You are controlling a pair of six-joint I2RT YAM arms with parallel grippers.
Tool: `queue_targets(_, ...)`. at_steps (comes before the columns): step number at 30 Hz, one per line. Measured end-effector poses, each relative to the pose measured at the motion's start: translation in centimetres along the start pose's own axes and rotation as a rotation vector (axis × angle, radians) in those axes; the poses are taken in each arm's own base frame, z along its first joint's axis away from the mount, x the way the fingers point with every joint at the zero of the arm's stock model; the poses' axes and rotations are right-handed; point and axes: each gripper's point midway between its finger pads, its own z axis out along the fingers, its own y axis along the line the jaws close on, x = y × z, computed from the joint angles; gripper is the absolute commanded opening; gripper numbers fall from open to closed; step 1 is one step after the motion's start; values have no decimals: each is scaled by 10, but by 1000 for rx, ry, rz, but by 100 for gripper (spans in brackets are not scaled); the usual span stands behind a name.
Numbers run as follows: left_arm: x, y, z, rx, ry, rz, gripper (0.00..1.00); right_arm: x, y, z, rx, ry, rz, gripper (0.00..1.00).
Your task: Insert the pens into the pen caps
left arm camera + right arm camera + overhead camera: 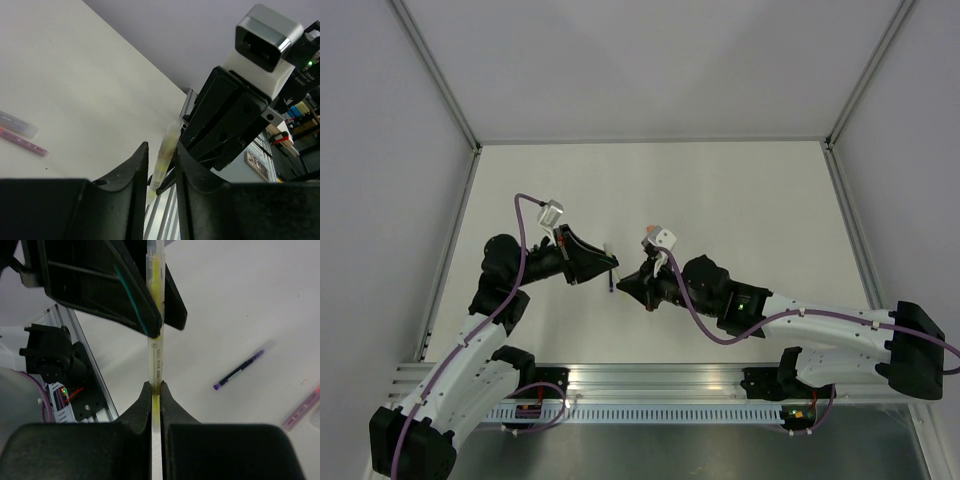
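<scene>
My right gripper (156, 387) is shut on a pale yellow pen (155, 355) and holds it up off the table. The pen's far end, sheathed in clear plastic (154, 255), reaches between the fingers of my left gripper (161, 150). Those jaws stand slightly apart around the pale yellow pen (165, 160), with a gap beside it. The two grippers meet tip to tip at mid-table, the left gripper (608, 266) just left of the right gripper (628, 282). A dark pen with a purple end (239, 371) and a pink pen (302, 408) lie on the table. Whether the clear end is a pen cap I cannot tell.
The pink pen (22, 141) lies on the white table beside a clear greyish tube (17, 124). An aluminium rail (650, 380) runs along the near edge by the arm bases. Grey walls enclose the table on three sides.
</scene>
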Motion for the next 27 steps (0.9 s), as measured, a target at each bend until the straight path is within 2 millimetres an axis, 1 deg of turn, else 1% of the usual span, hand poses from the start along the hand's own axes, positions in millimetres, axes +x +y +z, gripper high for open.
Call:
queue_targets(2, 2, -1, 0, 6, 9, -5, 39, -10, 2, 1, -6, -28, 2, 0)
queue_targets(4, 3, -1, -1, 7, 13, -9, 41, -15, 4, 2, -11, -45, 3, 0)
queue_targets(10, 4, -1, -1, 5, 16, -16, 46, -19, 5, 2, -14, -58, 4, 0)
queue_targets(15, 4, 0, 0, 5, 17, -23, 45, -19, 4, 2, -10, -59, 4, 0)
queue_targets(18, 4, 0, 0, 4, 17, -27, 37, -19, 3, 2, -6, -61, 4, 0)
queue_targets(19, 5, 0, 0, 4, 17, -29, 31, -19, 3, 2, -4, -61, 4, 0)
queue_targets(21, 4, 0, 0, 9, 16, -26, 24, -19, 2, 2, 3, -63, 5, 0)
queue_targets(22, 4, -1, 0, 13, 15, -27, 15, -19, 1, 2, 5, -63, 5, 0)
queue_targets(24, 4, -2, 0, 20, 13, -22, 5, -20, 0, 2, 9, -65, 9, 0)
queue_targets(25, 4, -1, 0, 18, 11, -22, 2, -21, 1, 2, 10, -67, 13, 0)
queue_targets(26, 4, 0, 0, 19, 10, -21, 2, -21, 0, 2, 10, -66, 14, 2)
queue_targets(27, 3, 0, 1, 21, 8, -18, 2, -21, 0, 2, 12, -64, 16, 5)
